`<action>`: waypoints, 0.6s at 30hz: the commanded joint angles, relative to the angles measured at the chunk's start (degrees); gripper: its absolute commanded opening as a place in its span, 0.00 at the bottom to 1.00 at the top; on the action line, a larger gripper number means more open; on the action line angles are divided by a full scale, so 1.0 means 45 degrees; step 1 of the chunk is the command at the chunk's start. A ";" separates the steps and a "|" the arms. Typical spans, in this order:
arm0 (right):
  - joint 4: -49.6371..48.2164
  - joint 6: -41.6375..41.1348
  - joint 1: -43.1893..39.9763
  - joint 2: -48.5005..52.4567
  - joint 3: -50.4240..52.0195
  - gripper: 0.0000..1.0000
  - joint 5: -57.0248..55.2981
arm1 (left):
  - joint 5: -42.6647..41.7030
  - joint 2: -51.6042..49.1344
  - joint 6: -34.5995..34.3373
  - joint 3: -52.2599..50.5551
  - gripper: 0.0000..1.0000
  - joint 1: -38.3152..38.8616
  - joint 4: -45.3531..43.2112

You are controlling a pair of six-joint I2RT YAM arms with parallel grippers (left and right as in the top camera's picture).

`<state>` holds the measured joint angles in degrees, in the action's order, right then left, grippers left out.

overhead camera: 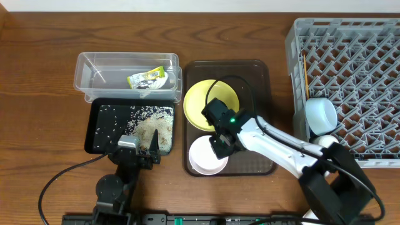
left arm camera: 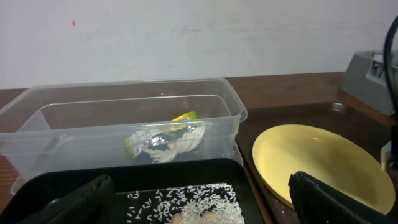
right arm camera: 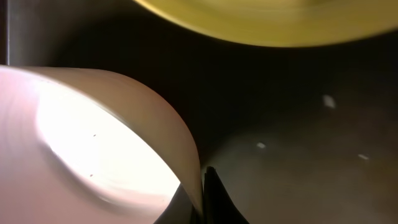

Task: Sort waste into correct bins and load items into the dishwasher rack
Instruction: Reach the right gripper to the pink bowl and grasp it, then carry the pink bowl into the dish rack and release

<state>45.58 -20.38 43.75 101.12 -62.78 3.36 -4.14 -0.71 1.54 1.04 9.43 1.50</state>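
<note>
Arm outstretched, R claw [overhead camera: 222,147] at white bowl [overhead camera: 204,160]

Dark brown wood-grain table [overhead camera: 37,75], plain white wall [left arm camera: 186,37] behind, even soft light

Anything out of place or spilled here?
Mostly tidy. A few pale specks lie loose on the dark brown serving tray beside the round white bowl, not in the shallow black tray with the rice.
</note>
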 commanded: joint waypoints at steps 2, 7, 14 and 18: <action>0.0529 -0.0573 -0.0296 -0.1783 -0.0024 0.01 -0.2584 | -0.0180 0.0015 0.0083 -0.0180 0.91 -0.0058 0.0466; 0.1175 -0.1671 -0.1229 -0.4167 -0.0024 0.01 -0.7723 | -0.0180 0.0015 0.0083 -0.0180 0.91 -0.0058 0.0466; -0.0282 -0.1880 -0.3468 -0.6562 -0.0024 0.01 -1.3148 | -0.0180 0.0015 0.0083 -0.0180 0.91 -0.0058 0.0466; -0.1433 -0.1831 -0.5139 -0.6577 -0.0024 0.01 -1.4372 | -0.0180 0.0015 0.0083 -0.0180 0.91 -0.0058 0.0466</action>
<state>40.53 -27.42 24.56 71.13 -62.83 -50.57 -4.14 -0.71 1.54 1.04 9.43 1.50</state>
